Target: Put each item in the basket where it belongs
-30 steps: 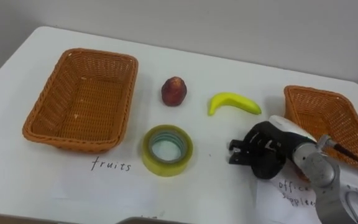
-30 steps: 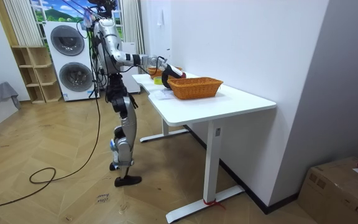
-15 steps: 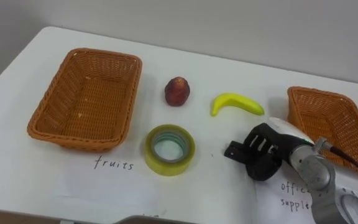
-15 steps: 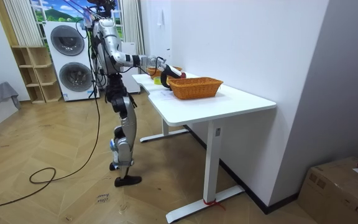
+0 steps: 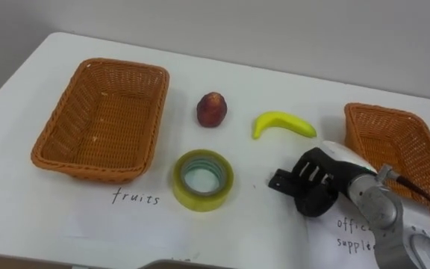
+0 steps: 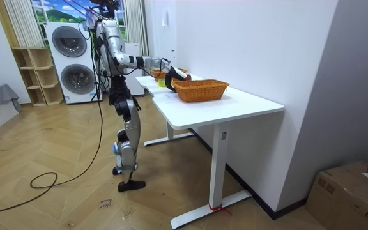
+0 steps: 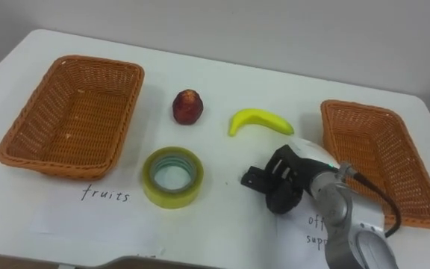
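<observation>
1. Right hand (image 5: 313, 187) has edged a little toward the tape roll (image 5: 203, 179) since a second ago; fruit and tape have not moved.
2. Hand hovers low over the tabletop (image 5: 21, 209), between tape roll and right basket (image 5: 394, 142), just below the banana (image 5: 283, 124).
3. Fingers (image 5: 281, 179) loosely bent, partly closed, grasping nothing, pointing at the tape.
4. Red fruit (image 5: 210, 110) lies left of the banana, apart from it, beside the left basket (image 5: 88, 168).
5. Both baskets hold nothing.
6. Room view: robot stands upright at the tabletop's long side, arm stretched over it.
</observation>
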